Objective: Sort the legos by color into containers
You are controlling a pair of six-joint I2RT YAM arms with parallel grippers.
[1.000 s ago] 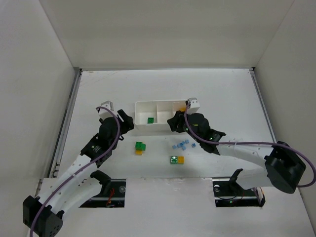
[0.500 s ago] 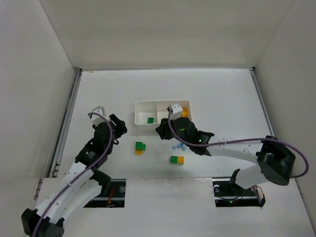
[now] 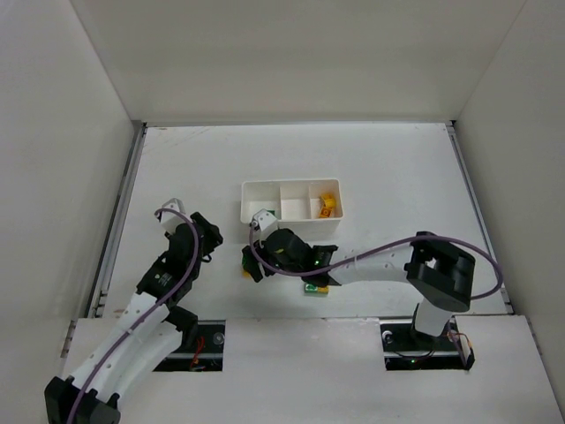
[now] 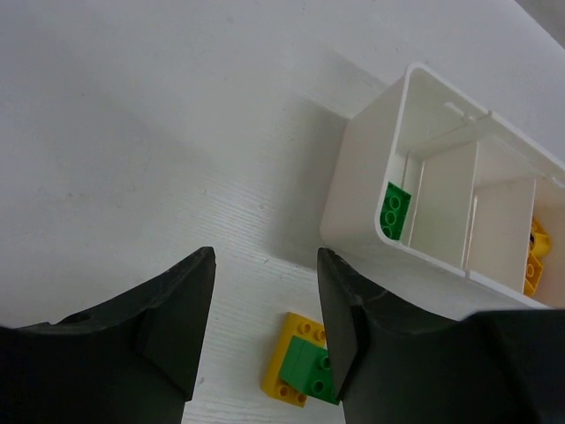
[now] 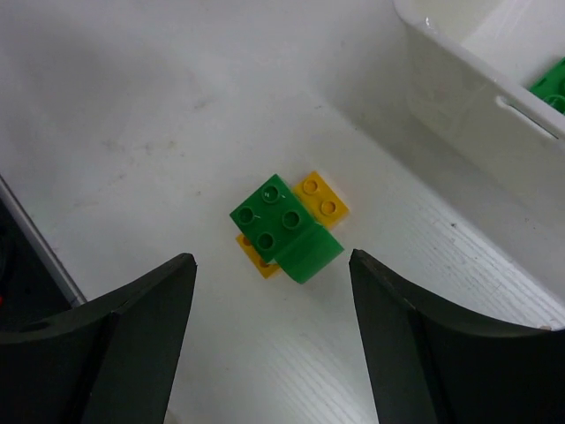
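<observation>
A green brick on a yellow one (image 5: 282, 225) lies on the table, just beyond the tips of my right gripper (image 5: 269, 336), which stands wide open and empty above it. The same pair (image 4: 305, 371) shows low in the left wrist view, partly behind the right finger (image 4: 340, 309) of my left gripper (image 4: 265, 327). That gripper is open with nothing between its fingers. The white three-compartment tray (image 3: 291, 190) holds a green brick (image 4: 395, 212) in its left compartment and yellow bricks (image 3: 327, 206) in its right one. A second green-and-yellow pair (image 3: 315, 287) lies partly under the right arm.
My left gripper (image 3: 210, 238) is to the left of the tray, and my right gripper (image 3: 251, 265) is in front of the tray's left end. The right arm stretches across the table's near middle. White walls enclose the table on three sides.
My right gripper has swung left from the tray's right end to the green-and-yellow pair and opened wide. My left gripper has drawn back a little towards me and narrowed.
</observation>
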